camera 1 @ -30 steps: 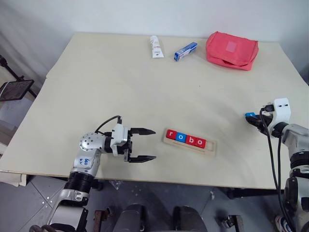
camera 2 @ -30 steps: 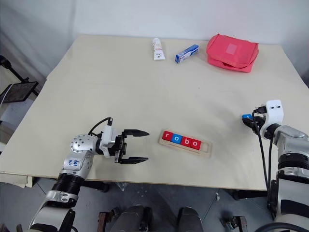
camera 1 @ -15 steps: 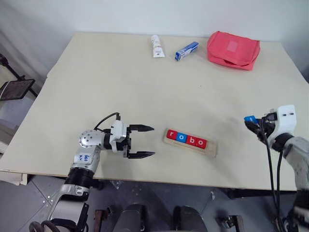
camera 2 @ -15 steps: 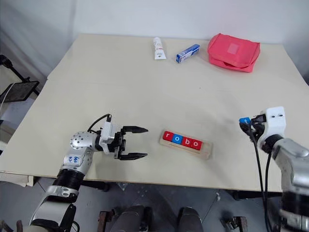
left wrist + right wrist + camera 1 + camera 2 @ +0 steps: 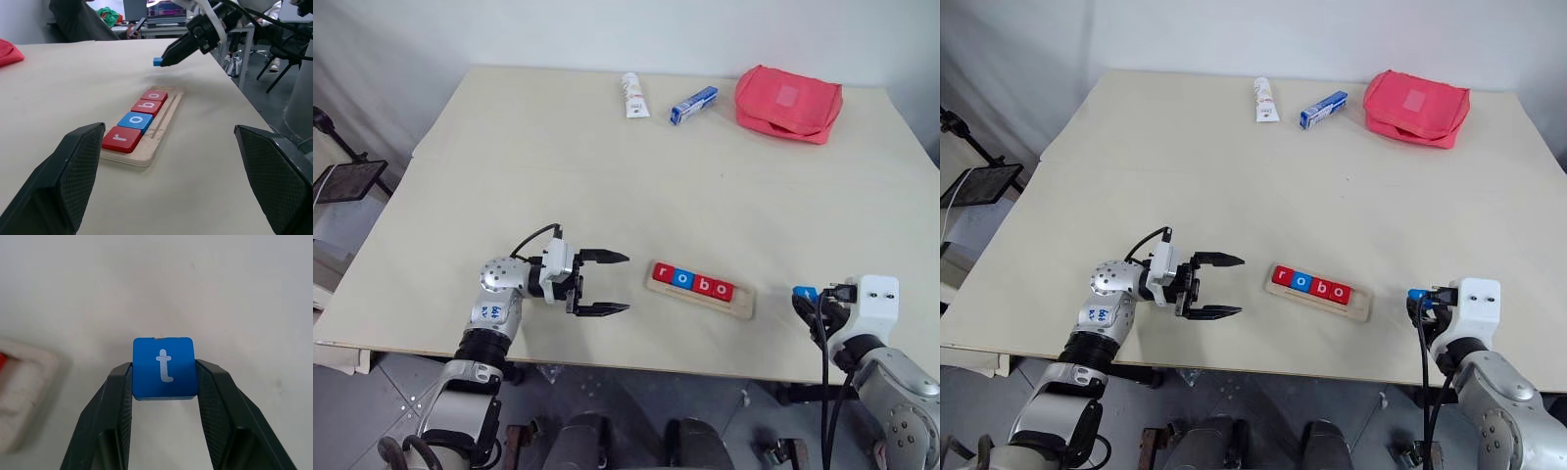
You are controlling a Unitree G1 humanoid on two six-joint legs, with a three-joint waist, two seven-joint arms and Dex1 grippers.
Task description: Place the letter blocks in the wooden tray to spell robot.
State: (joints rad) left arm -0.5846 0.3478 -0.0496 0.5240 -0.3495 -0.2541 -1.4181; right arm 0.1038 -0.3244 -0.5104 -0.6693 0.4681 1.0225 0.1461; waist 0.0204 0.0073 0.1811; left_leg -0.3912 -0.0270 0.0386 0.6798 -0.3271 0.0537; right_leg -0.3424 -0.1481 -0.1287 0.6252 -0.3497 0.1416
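Your right gripper (image 5: 164, 382) pinches the blue t block (image 5: 164, 367) at lower right of the head view, just right of the tray (image 5: 700, 289). The tray holds r, o, b, o (image 5: 692, 282) at lower centre. Your left gripper (image 5: 607, 284), fingers spread wide and empty, sits just left of the tray.

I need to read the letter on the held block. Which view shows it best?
The right wrist view: the blue block faces the camera between the right end effector's fingers, its white t plain. The eye and left wrist views show a small blue speck.
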